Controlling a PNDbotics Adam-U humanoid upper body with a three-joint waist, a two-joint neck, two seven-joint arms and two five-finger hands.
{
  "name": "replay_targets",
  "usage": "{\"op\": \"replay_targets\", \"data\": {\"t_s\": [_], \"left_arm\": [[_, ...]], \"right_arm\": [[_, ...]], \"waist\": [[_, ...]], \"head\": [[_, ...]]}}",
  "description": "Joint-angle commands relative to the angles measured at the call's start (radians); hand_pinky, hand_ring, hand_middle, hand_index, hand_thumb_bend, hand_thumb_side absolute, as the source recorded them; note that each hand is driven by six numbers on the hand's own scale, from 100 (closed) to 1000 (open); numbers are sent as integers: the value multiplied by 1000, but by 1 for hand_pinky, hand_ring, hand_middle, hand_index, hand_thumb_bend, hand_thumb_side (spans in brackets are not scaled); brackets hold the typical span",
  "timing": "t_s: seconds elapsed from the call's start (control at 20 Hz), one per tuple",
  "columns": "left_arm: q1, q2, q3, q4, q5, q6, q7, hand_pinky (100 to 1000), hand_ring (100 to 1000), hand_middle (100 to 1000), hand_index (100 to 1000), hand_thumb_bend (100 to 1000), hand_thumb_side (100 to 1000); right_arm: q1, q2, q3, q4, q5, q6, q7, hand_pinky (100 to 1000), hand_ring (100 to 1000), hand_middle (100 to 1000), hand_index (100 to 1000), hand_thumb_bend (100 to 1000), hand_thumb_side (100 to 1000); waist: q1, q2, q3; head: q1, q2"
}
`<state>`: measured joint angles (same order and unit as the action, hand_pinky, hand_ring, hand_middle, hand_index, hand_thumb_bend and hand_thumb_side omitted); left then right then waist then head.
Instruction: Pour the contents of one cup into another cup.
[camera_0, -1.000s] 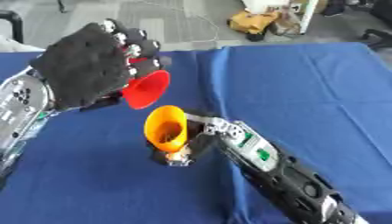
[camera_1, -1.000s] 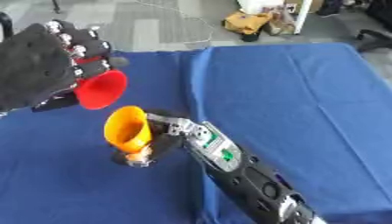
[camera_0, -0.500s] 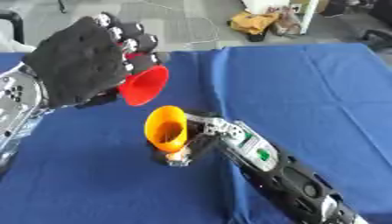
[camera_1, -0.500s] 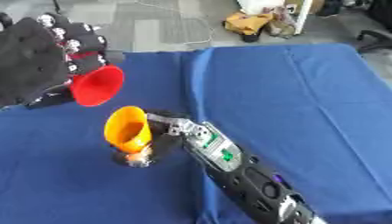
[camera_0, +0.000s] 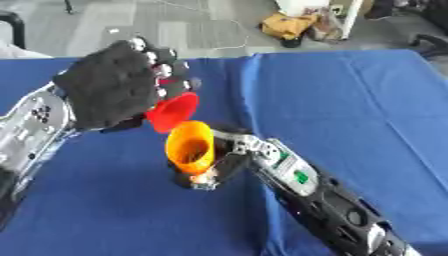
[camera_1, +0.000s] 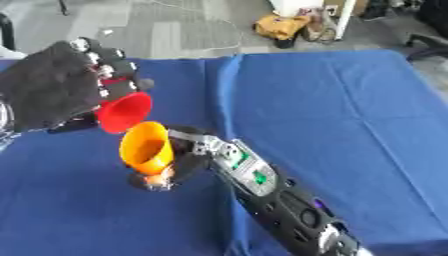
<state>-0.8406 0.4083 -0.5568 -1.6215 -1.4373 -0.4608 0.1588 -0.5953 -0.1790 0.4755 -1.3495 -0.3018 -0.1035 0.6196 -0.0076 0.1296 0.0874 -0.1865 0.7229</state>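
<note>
Near the middle left of the blue table (camera_0: 367, 100), an orange cup (camera_0: 190, 148) stands with its mouth tipped toward the left and slightly up, held low down by the right hand (camera_0: 220, 165), whose fingers are curled round the cup's base. Just above and to the left of it, a red cup (camera_0: 174, 112) is tilted over, its rim at or just above the orange cup's upper rim; whether the two rims touch cannot be told. The left hand (camera_0: 114, 90) has its fingers wrapped round the red cup from the far side, with the black back of the hand facing the camera and hiding most of the cup's body. Something dark brownish can be made out inside the orange cup, but nothing inside the red cup. The right arm (camera_1: 271, 200) runs in from the lower right across the cloth. Beyond the table's far edge, a yellow bag (camera_0: 289, 25) lies on the grey floor (camera_0: 131, 20).
</note>
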Motion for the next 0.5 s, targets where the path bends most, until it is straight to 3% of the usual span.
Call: {"op": "replay_targets", "data": {"t_s": [0.05,0.5], "left_arm": [[-11,-2,-4,16,-17,-8,10,531,474,436,732,323,100],[-8,-6,-4,29,-29,-6,22,532,473,436,732,320,100]], "right_arm": [[-16,2,-10,-15,-9,0,-2,466,514,233,393,100,138],[-14,2,-10,-14,-9,0,-3,465,515,233,392,100,139]], "waist": [[2,-12,-1],[1,-14,-2]], "head": [[3,-5],[3,-6]]}}
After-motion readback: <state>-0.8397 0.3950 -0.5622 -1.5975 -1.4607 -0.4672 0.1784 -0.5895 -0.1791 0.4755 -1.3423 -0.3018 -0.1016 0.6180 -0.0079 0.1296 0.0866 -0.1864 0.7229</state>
